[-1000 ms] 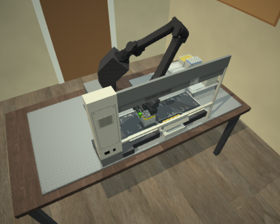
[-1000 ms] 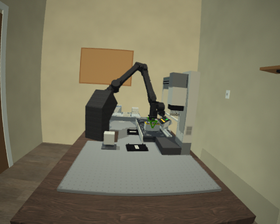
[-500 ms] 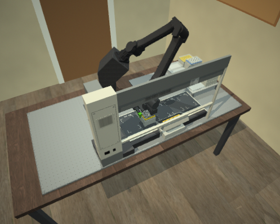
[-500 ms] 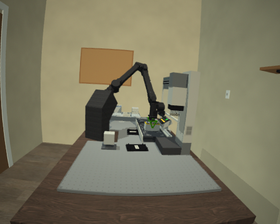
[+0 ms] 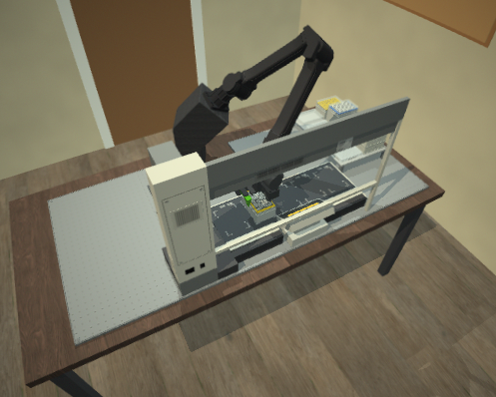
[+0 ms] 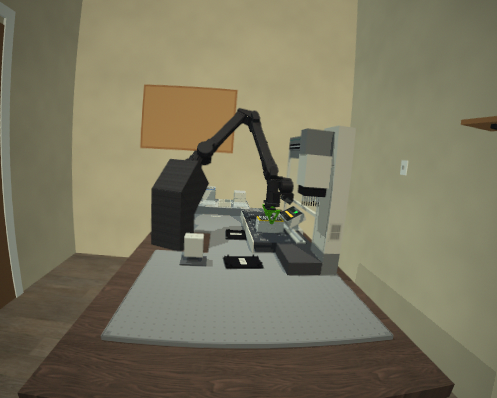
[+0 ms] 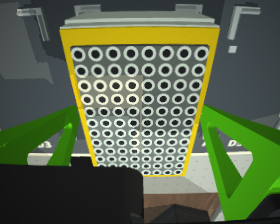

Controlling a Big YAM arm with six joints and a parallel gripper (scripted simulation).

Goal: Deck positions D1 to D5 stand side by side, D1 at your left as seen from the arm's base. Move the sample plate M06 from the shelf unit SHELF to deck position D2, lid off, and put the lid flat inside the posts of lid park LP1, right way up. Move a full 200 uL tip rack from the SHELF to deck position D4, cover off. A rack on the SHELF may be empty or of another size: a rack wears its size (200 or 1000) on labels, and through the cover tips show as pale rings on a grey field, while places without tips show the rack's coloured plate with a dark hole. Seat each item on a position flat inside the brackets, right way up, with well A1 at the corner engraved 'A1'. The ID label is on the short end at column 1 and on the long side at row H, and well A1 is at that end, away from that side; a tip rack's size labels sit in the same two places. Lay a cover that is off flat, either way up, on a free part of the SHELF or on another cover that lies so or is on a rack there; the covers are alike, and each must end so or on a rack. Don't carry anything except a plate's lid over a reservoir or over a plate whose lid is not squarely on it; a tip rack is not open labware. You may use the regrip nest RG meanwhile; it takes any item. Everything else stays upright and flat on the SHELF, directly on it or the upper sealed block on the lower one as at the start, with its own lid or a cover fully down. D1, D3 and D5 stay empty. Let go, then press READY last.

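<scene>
A tip rack (image 7: 140,100) with a yellow plate stands uncovered on the dark deck, between corner brackets (image 7: 33,17). Pale rings fill every place I can see. My gripper (image 7: 139,112) is just above the rack's near end. Its green fingers are spread wide on either side of the rack and touch nothing. In the top view the rack (image 5: 260,206) sits under the grey gantry with the gripper (image 5: 256,198) on top of it. The exterior view shows the same rack (image 6: 271,224) and gripper (image 6: 271,215). The rack's labels are hidden.
The shelf unit (image 5: 327,112) stands behind the deck with a yellow rack (image 5: 327,103), a blue rack (image 5: 343,107) and pale flat items. A pale item (image 5: 348,156) sits at the deck's right end. The gantry beam (image 5: 302,145) and cream tower (image 5: 183,219) hem in the deck.
</scene>
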